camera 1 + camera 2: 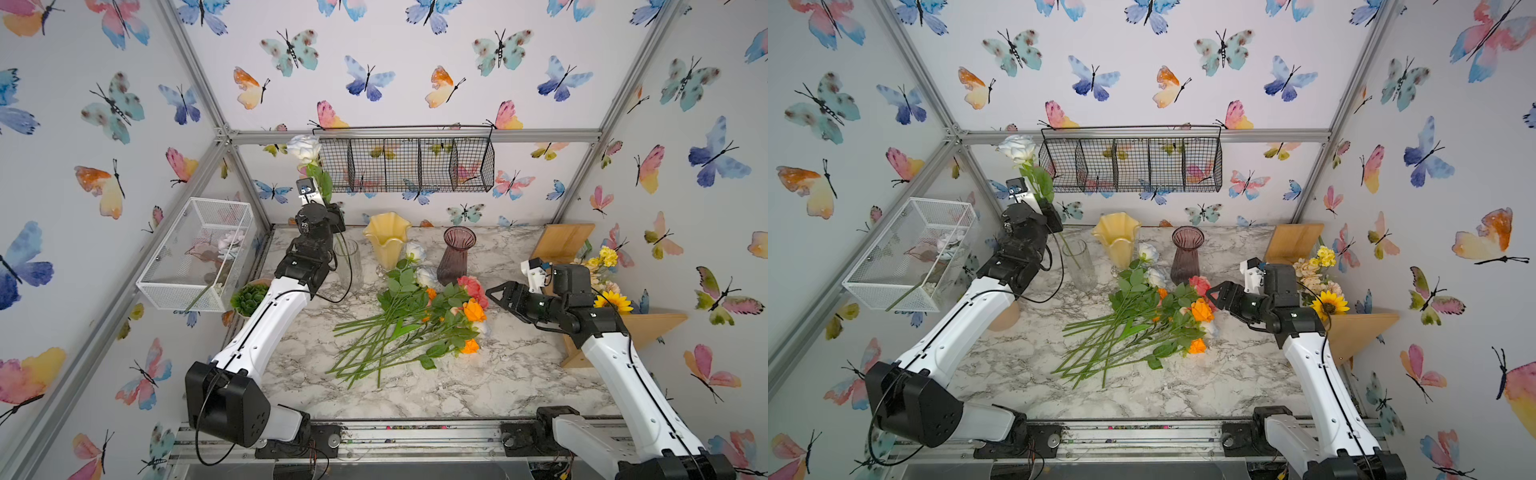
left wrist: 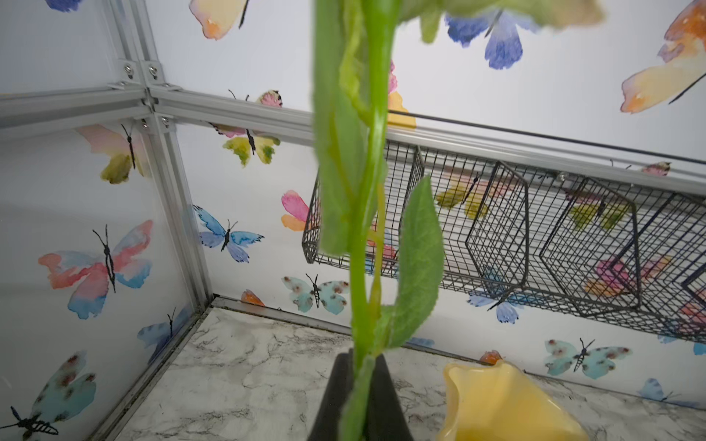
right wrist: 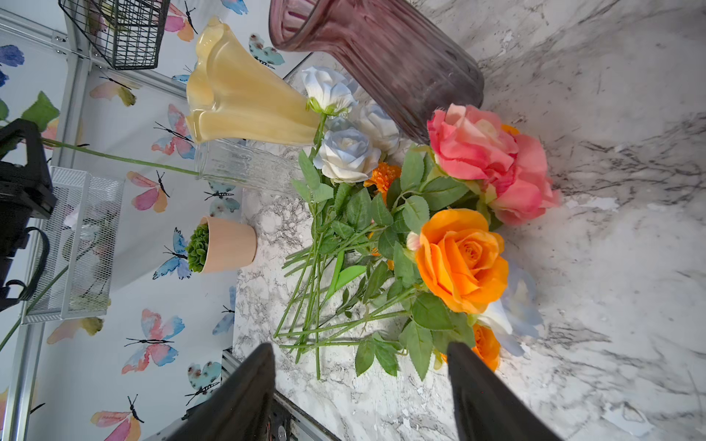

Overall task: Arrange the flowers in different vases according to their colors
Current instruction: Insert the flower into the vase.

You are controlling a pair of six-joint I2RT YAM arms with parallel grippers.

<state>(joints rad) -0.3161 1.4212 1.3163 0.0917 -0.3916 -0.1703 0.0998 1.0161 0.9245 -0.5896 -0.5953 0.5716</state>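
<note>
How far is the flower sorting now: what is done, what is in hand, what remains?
Done: nothing is fully placed; the yellow vase and purple vase look empty. In hand: the left gripper is shut on a white rose, its stem end inside the clear glass vase. Left: the pile of flowers on the table, white, pink and orange mixed; the open right gripper hovers beside it.

We see white rose [image 1: 304, 148] upright, raised high, stem pinched in left claw [image 2: 361, 385], lower end inside clear glass cylinder vase [image 1: 348, 264]. Yellow wavy-rimmed vase [image 1: 387, 239] and ribbed purple vase [image 1: 456, 253] stand upright beside it. We find other flowers [image 1: 407, 320], pale-blue, pink and orange roses, heaped flat on surface [image 1: 498, 374], heads near purple vase, stems fanned toward front left.
</note>
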